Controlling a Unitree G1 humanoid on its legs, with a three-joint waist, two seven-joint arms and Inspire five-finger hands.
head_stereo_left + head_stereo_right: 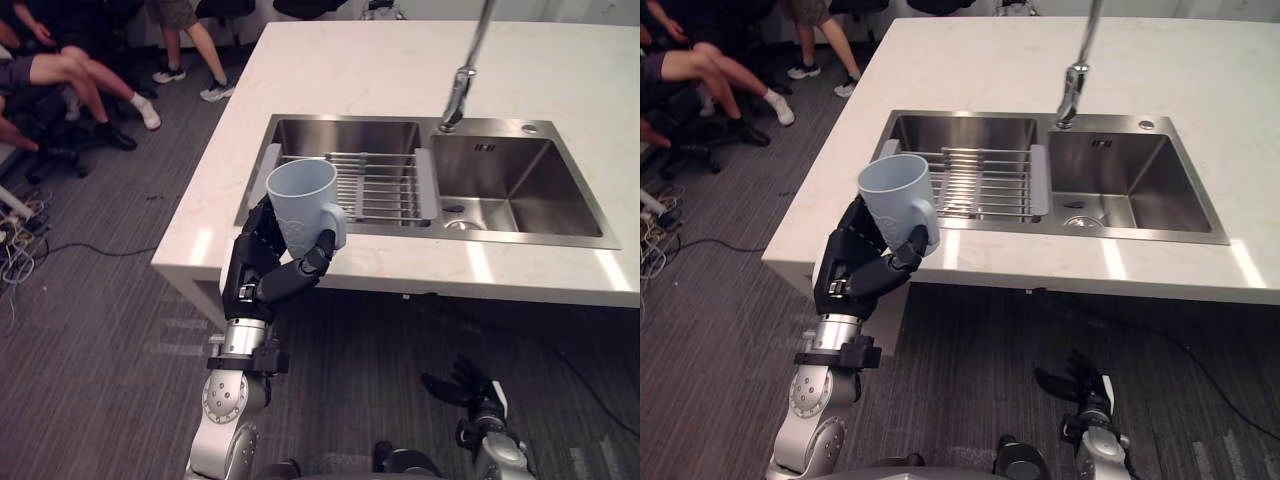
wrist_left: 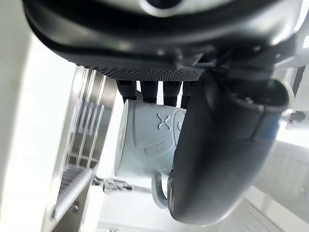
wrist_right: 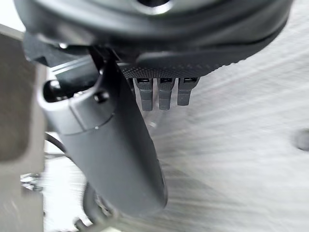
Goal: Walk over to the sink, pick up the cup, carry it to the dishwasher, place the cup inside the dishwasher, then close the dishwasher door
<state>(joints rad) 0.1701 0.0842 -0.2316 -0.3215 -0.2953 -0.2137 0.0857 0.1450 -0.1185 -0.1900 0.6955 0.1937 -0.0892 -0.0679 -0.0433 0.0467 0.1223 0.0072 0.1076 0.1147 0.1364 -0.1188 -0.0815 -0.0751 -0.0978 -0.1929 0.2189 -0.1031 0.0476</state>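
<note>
Pale blue-grey cup (image 1: 303, 200) sits upright, mouth up, in the left hand (image 1: 262, 270), lifted clear of everything. From where I stand it is held in front of the tabletop's (image 1: 400, 70) near edge, level with the left basin of the steel sink (image 1: 500, 180). The dark fingers curl round the far side of the cup's lower body, and the thumb (image 2: 217, 159) wraps across the near side just under the handle. The handle sticks out toward the robot's right. The rim stands well above the fingers, so only the lower half is clamped. I can see partly into the cup.

A wire rack (image 1: 385, 185) lies across the left basin behind the cup, and the tap (image 1: 462, 85) rises from the back between the two basins.

The right hand (image 1: 462, 385) hangs low over the grey carpet (image 1: 120, 330), well apart from the cup. Its fingers are straight and loosely spread, holding nothing.

Some people's legs (image 1: 90, 75) show on the floor beyond the tabletop's left corner.
</note>
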